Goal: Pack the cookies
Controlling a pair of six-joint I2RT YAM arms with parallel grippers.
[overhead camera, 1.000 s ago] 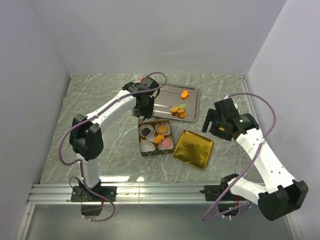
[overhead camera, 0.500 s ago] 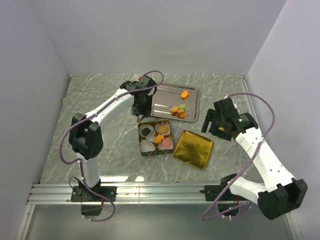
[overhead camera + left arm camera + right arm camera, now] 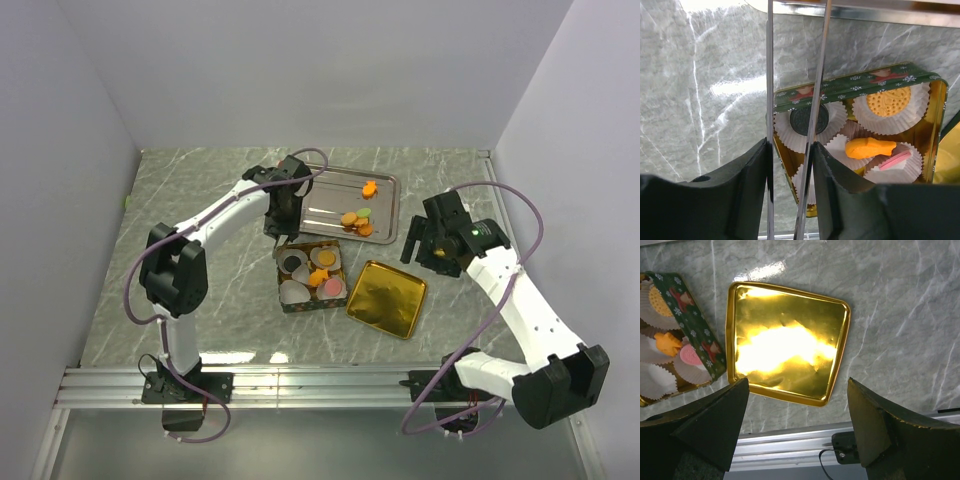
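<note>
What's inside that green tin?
In the tin, white paper cups hold a dark cookie, a round orange biscuit, an orange piece and a pink one. The tweezers hide part; anything under the cups is covered.

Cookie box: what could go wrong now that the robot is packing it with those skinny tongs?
1. The tongs in the left gripper's jaws are thin and smooth, so the cookies on the steel tray may slip out when lifted.
2. In the tin, the pink cookie leans on edge and the orange cookie lies crooked, so the gold lid might squash them when it closes.
</note>
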